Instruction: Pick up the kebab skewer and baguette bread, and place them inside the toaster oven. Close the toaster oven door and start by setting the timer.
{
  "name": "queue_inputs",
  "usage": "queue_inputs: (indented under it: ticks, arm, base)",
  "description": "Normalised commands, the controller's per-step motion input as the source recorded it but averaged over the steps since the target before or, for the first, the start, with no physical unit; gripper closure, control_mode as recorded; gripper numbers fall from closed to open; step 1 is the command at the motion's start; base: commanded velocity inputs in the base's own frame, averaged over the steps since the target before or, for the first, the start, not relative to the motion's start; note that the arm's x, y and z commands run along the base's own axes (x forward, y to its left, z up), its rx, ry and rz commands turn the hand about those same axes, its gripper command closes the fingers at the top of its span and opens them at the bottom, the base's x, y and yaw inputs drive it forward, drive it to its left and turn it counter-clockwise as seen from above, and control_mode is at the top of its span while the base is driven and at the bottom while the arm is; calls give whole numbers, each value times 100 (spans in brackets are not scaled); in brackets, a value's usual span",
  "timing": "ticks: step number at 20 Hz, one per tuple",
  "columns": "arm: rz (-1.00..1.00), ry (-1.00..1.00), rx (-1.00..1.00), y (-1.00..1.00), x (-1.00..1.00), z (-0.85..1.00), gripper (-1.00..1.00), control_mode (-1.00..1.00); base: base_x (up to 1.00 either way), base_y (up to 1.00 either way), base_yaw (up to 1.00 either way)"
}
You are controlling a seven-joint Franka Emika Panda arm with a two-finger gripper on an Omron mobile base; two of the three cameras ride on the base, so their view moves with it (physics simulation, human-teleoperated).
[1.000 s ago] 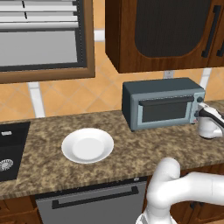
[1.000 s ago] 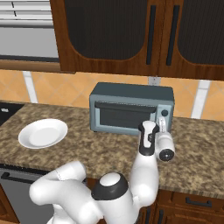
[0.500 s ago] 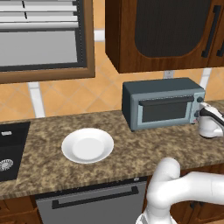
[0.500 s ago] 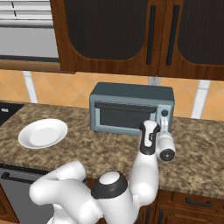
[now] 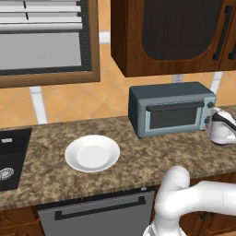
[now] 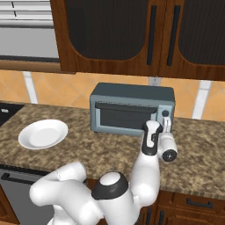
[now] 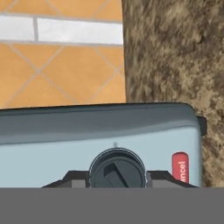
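The blue-grey toaster oven (image 5: 170, 110) (image 6: 132, 107) stands on the granite counter against the tiled wall. The toaster oven door (image 5: 175, 117) (image 6: 123, 116) is closed, its dark glass hiding the inside. My gripper (image 5: 213, 120) (image 6: 165, 125) is at the oven's right side panel. In the hand view my gripper (image 7: 117, 179) has its two dark tips on either side of a round dark timer knob (image 7: 117, 168), pressing on it. The kebab skewer and baguette bread are out of view.
A white plate (image 5: 92, 153) (image 6: 43, 134) lies bare on the counter left of the oven. A dark sink (image 5: 9, 156) is at the far left. Wooden wall cabinets (image 6: 132, 35) hang above the oven. A red cancel button (image 7: 180, 167) sits beside the knob.
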Motion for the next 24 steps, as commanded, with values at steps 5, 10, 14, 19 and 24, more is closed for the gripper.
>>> queue_inputs:
  ticks: [5,10,14,19,24]
  arm:
    - [-5,0,16,-5,23,0,100,-100]
    - [-4,0,18,-19,8,0,100,-100]
    - [-5,0,14,-44,4,0,100,-100]
    - [-9,0,5,-66,12,-1,100,-100]
    - [-12,0,2,-78,19,-18,100,-100]
  base:
    - [0,0,0]
    - [0,0,0]
    - [0,0,0]
    - [0,0,0]
    - [0,0,0]
